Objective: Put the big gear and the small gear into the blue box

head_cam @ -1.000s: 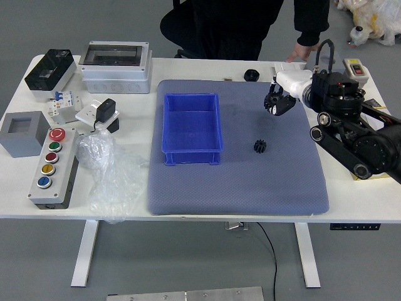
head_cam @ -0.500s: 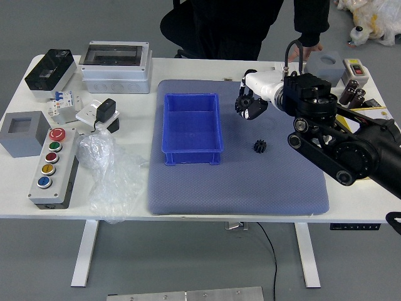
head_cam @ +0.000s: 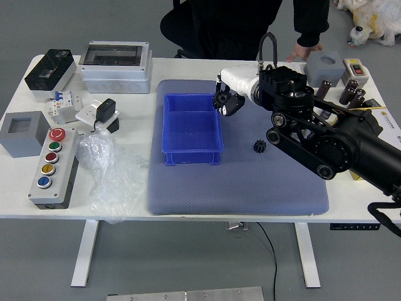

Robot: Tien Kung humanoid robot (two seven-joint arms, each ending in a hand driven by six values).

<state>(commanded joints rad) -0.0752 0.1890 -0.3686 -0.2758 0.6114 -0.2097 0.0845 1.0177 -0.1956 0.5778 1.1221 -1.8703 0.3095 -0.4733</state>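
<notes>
At the blue box (head_cam: 191,155), fingers of the right hand (head_cam: 241,79) grip the big gear (head_cam: 222,99); early release could drop it outside.

From here, the robot's right hand (head_cam: 241,83) is covering the blue box's (head_cam: 216,139) far right corner, and I'm failing to make out whether it's gripping anything in all that black. The right arm (head_cam: 335,150) is running off the picture's right edge and hiding part of the yellow-edged box (head_cam: 388,125). The person (head_cam: 235,28) is being cut off at the top, and the small gear's (head_cam: 259,146) teeth are looking too tiny to count.
</notes>
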